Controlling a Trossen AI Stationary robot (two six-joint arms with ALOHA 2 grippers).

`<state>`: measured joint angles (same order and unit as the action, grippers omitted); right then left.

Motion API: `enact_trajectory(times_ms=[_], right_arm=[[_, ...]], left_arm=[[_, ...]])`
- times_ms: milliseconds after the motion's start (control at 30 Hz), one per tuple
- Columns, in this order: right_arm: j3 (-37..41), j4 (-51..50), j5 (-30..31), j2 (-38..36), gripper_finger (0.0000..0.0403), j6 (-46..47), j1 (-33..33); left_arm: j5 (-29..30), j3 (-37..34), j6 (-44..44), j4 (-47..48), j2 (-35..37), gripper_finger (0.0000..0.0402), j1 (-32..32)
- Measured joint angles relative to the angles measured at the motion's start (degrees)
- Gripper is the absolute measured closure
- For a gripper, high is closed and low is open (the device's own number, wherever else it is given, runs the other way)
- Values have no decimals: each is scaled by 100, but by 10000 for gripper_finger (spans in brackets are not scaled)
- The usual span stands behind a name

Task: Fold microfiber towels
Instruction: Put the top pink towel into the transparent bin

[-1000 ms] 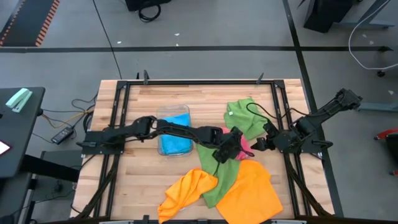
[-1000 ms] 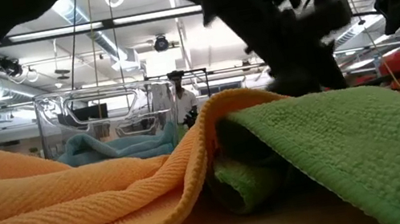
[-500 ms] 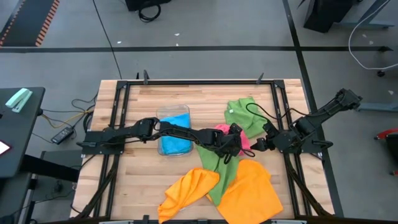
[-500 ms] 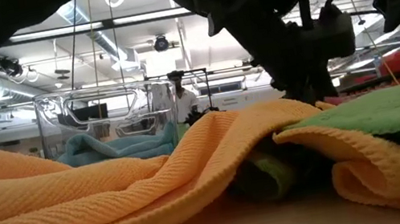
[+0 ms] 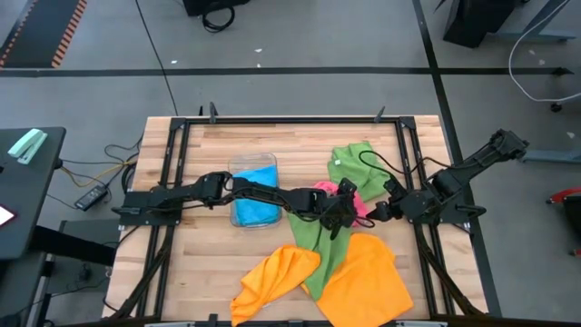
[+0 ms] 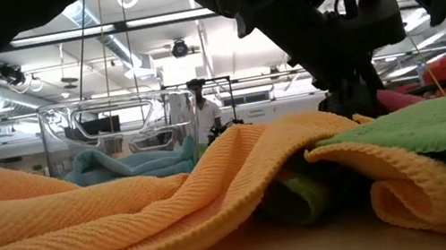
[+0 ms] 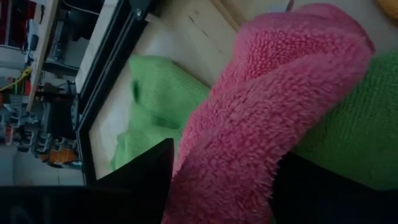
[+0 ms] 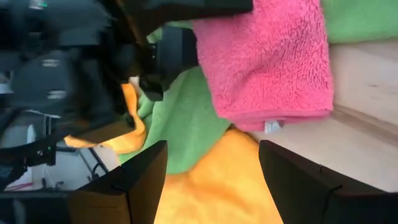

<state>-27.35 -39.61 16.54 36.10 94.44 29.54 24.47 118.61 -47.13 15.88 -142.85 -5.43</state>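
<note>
A pink towel (image 5: 359,211) lies at the table's right middle, partly on a green towel (image 5: 318,243) that runs toward the near edge. My left gripper (image 5: 343,207) reaches across from the left and stands open over the pink towel (image 7: 267,106), one finger on each side of a raised fold. Another green towel (image 5: 359,168) lies farther back. Two orange towels (image 5: 280,277) (image 5: 368,283) lie at the near edge. My right gripper (image 5: 377,212) waits open just right of the pink towel (image 8: 267,56), with nothing between its fingers. My left gripper comes at the pink towel slanting down from the table's left. A thick fold of it (image 7: 236,168) fills the gap between the two open fingers (image 7: 146,177) and reaches both. The towel lies slack, resting on the green towel and the table.
A clear plastic tray (image 5: 238,173) holding a blue towel (image 5: 254,204) stands left of centre, under the left arm. A black frame (image 5: 413,163) edges the table. Bare wood shows at the far side and near left. In the low view an orange towel (image 6: 129,213) fills the foreground.
My left gripper has moved a little toward the table's far right, from over the green towel onto the pink towel, and has tipped. The green towel's edge, raised high in the low view a second ago, has fallen flat over the orange towel.
</note>
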Motion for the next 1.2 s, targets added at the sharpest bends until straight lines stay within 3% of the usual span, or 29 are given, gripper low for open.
enact_trajectory(times_ms=[167, 400, 800, 1100, 1200], right_arm=[[-750, -1181, 15, 26, 141, -186, 0], [-1434, -2229, 454, 33, 141, -269, 0], [-1450, -2185, 472, 276, 141, -296, 0], [-1449, -2130, 448, 393, 141, -165, 202], [-1449, -2132, 450, 420, 141, -104, 260]], left_arm=[[-177, 0, 0, 102, -68, 177, 67], [-716, 1, 117, 245, -69, 145, 127], [-418, 2, -155, 195, -202, 125, 153], [-289, 22, 3, 70, -328, 49, 164], [-289, 22, 6, 60, -328, 41, 176]])
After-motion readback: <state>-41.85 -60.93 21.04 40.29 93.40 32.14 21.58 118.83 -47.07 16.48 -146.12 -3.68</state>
